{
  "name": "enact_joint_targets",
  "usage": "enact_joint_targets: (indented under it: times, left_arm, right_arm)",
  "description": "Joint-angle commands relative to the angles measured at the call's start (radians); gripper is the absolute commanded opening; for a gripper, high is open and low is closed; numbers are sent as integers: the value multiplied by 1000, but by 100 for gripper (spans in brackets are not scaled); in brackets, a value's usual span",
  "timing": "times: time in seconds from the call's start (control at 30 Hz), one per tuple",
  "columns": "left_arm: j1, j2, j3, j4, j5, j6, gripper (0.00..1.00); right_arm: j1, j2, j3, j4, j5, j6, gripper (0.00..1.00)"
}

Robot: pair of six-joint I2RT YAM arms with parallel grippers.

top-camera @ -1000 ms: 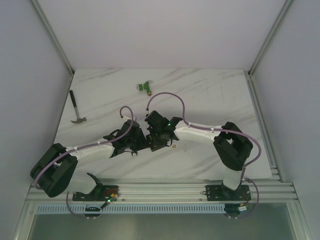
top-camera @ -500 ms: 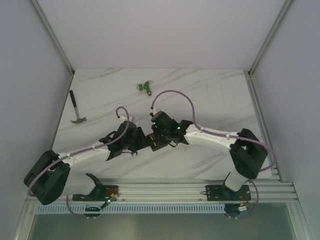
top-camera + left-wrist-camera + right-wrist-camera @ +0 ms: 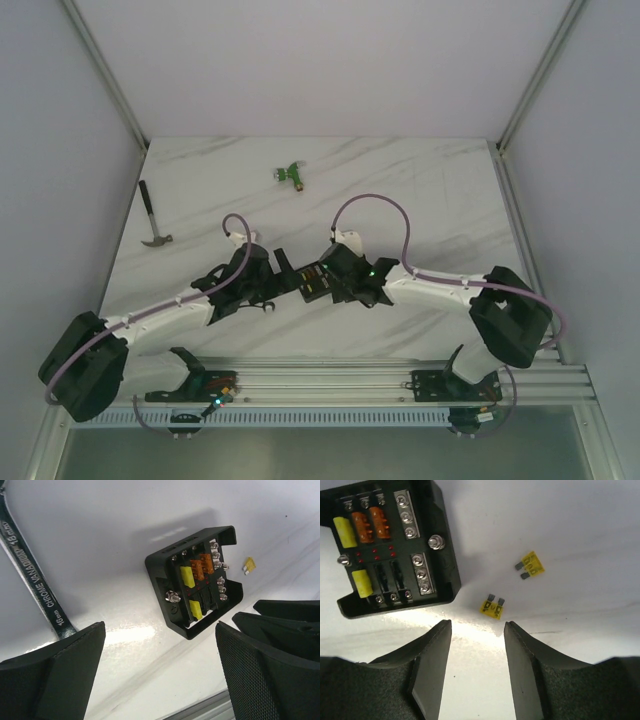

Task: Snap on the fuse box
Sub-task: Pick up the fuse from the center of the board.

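– Between the left gripper (image 3: 160,650) and the right gripper (image 3: 476,645), what lies on the table (image 3: 100,540)?

– The fuse box (image 3: 195,595), flat on the white surface with its face up. Two orange fuses, two yellow ones and rows of small screws are visible inside. I cannot tell whether a clear lid covers them.

– Does either tool hold it?

– No. The left gripper's jaws are spread wide with nothing between them, and the box sits just ahead of its fingertips, clear of both. The right gripper's jaws stand at a narrower gap, also empty. From that tool, the box is ahead and off to the left, beyond the left finger's tip and not touching it.

– Anything else close by?

– Two loose yellow fuses (image 3: 492,607) lie ahead of the right gripper, one just past the gap and the other farther right. A wrench (image 3: 35,575) stamped chrome vanadium runs along the left edge of the left wrist view, well apart from the box.
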Motion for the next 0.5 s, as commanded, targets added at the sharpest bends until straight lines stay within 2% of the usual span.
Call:
enact_joint_targets:
  times: [0.0,0.47]
  left_arm:
    - [8,-24,-13,-40,-52,-9,100]
    - [16,-61,-35,-51,-86,-31,100]
  right_arm:
    - [6,4,-24,69,94,73,54]
    - [6,70,-29,49,161,160,49]
